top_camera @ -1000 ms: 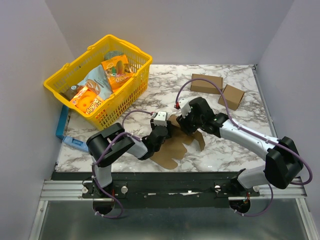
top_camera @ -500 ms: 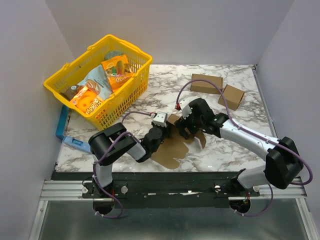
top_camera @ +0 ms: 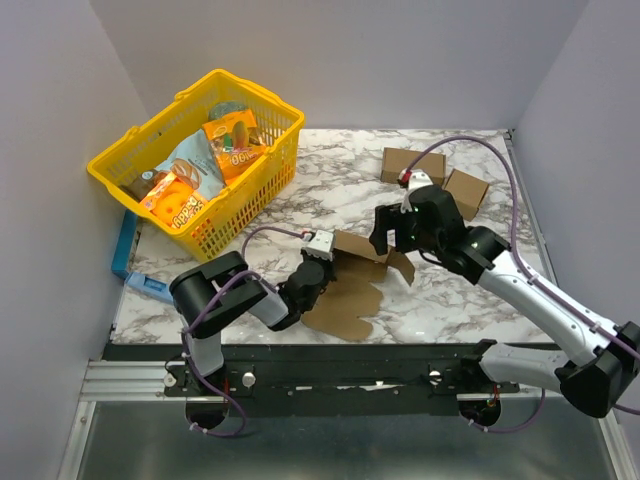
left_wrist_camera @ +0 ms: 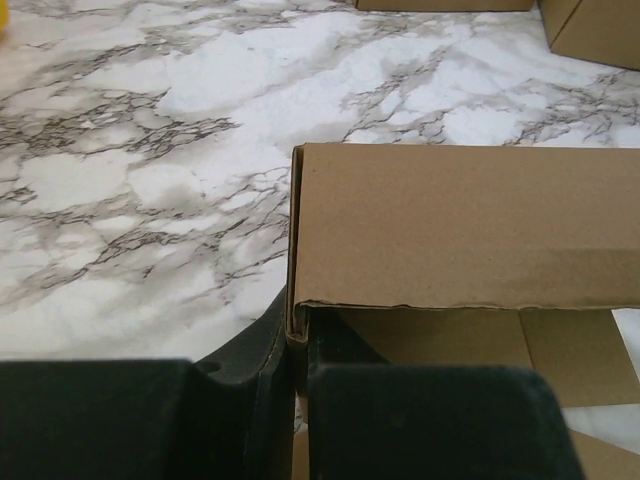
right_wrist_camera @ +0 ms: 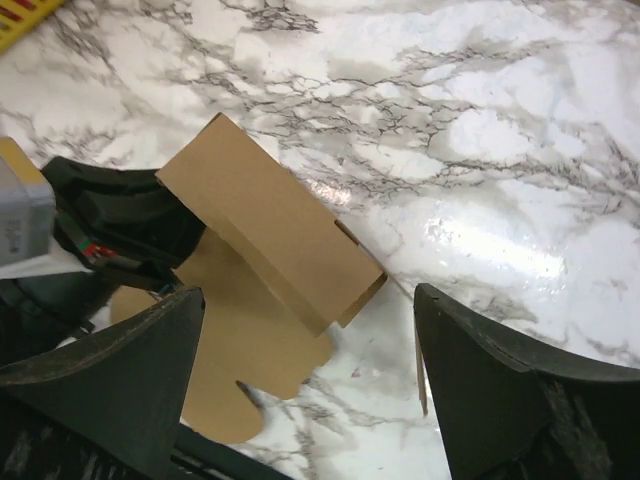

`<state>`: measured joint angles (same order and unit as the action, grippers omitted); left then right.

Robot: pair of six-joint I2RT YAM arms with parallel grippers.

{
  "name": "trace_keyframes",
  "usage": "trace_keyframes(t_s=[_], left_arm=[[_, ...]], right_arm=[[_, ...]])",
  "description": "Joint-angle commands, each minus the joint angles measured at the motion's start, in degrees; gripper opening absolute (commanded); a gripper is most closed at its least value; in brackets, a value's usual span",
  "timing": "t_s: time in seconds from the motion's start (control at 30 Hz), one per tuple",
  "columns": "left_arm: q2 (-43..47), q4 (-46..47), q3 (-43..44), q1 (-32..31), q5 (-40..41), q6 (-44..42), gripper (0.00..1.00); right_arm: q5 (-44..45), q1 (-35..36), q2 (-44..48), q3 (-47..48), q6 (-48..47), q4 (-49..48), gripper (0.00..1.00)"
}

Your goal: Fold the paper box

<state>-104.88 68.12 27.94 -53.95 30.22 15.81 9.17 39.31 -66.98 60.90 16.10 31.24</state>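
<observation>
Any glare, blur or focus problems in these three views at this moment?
Top external: even light, sharp, soft shadows only. Left wrist: the paper box wall is crisp, the left fingers dark and soft up close. Right wrist: a bright glare patch on the marble table; the right fingers look slightly soft.

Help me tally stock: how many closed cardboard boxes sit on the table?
2. The long box lies at the table's far right; the squarish box sits just right of it, nearer. The paper box, front centre, is only half folded, so uncounted. The basket could hide more.
</observation>
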Motion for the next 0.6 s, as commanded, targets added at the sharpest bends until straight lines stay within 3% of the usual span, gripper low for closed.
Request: trace_keyframes(t_s=[0.0, 0.07, 0.2, 0.57], left_arm=[[4.5, -11.3, 0.2, -3.3, 12.7, -3.0, 0.05], [6.2, -14.2, 0.3, -3.8, 15.5, -1.9, 0.05], [7.5, -23.7, 2.2, -5.5, 18.2, -0.2, 0.05], [6.4, -26.7, 2.3, -6.9, 20.9, 1.9, 0.04]], right_arm=[[-0.1, 0.2, 1.6, -0.2, 14.5, 3.6, 0.93], [-5.7, 0.2, -0.5, -0.5, 17.4, 2.6, 0.91], [-8.8, 0.2, -3.6, -0.1, 21.3, 0.1, 0.87], [-9.5, 0.2, -9.6, -1.5, 24.9, -4.0, 0.86]])
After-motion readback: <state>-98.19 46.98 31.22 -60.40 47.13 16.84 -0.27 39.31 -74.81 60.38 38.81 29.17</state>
